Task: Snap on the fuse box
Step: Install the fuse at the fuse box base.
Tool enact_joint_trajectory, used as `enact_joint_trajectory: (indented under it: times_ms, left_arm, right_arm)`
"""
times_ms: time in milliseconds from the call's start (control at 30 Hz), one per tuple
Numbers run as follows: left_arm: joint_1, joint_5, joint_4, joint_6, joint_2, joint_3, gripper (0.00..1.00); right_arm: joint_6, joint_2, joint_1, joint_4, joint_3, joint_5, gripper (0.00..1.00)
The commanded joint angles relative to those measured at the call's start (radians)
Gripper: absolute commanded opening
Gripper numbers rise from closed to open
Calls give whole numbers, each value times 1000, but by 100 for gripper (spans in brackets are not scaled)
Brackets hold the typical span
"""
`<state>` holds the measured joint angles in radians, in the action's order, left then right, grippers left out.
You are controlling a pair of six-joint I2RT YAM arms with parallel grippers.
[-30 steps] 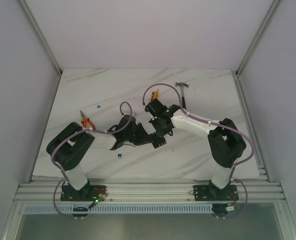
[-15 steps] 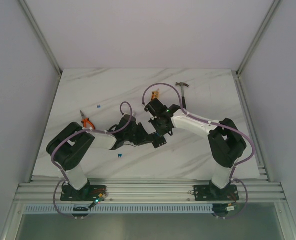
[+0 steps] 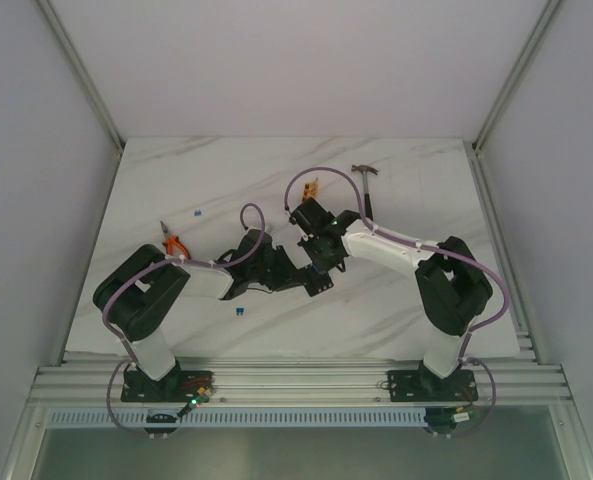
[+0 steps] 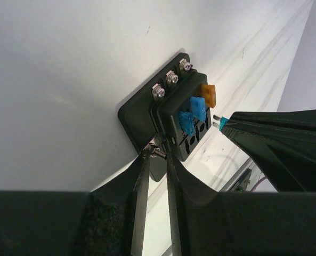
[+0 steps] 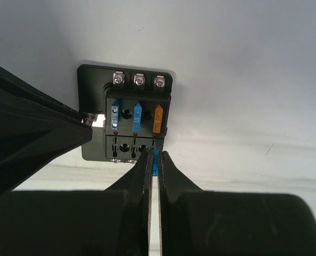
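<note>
Two grippers meet near the middle of the white marble table [image 3: 406,170]. My left gripper [image 4: 158,152] clamps one side of the small black square plastic fuse box [image 5: 127,128], which lies flat there. My right gripper [image 5: 154,156], nearer the empty slots, pinches a tiny blue blade fuse [image 5: 155,164], prongs pointing at the box's near row just ahead. In the far row sit two seated blue fuses [image 5: 137,118], one orange fuse [image 5: 157,118] and three silver screws [image 5: 138,80].
</note>
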<state>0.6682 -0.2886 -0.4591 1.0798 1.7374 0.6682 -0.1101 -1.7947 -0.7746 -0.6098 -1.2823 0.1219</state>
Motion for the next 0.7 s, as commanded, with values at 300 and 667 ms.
enact_joint_trajectory:
  times_ms: [300,667]
  left_arm:
    - [1,8,48,-9,16,7,28]
    - [1,9,49,-9,14,5,28]
  right_arm:
    - [9,-22,-8,-2,29,6,0]
    - [9,-21,-9,13,35,-11,0]
